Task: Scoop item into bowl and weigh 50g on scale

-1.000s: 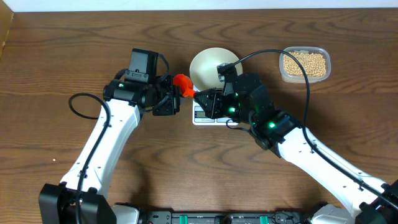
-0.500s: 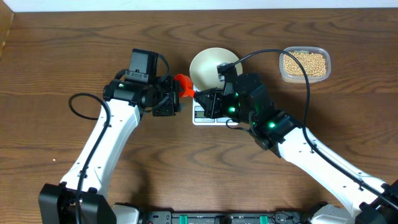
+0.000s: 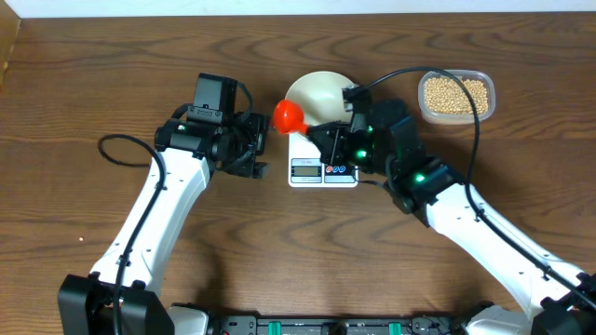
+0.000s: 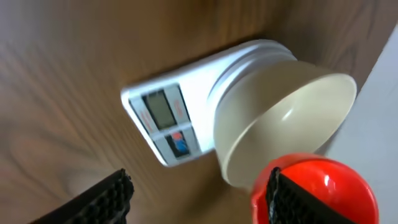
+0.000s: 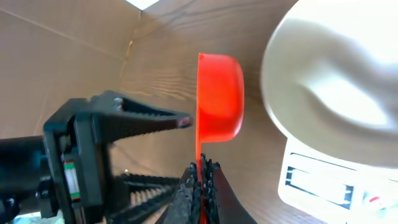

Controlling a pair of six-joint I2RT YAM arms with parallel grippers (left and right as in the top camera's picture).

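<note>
A red scoop [image 3: 290, 115] hangs beside the left rim of the white bowl [image 3: 321, 91], which stands on the white scale [image 3: 323, 171]. My right gripper [image 3: 318, 140] is shut on the scoop's thin handle, as the right wrist view shows: gripper [image 5: 202, 186], scoop [image 5: 219, 93]. My left gripper [image 3: 264, 149] is open just left of the scale and holds nothing. In the left wrist view its fingers [image 4: 106, 199] stand wide apart, with the scoop [image 4: 336, 180] behind the right one. The bowl [image 4: 280, 118] looks empty. The beans [image 3: 455, 93] lie in a clear tub at the back right.
The clear plastic tub [image 3: 485, 78] sits right of the bowl, past my right arm's wrist. A black cable [image 3: 410, 73] arcs from the right wrist over toward the tub. The table's back edge runs just behind the bowl and tub.
My left gripper has opened and let go of the red scoop. My right gripper, shut on the handle, has carried the scoop a little to the right.
</note>
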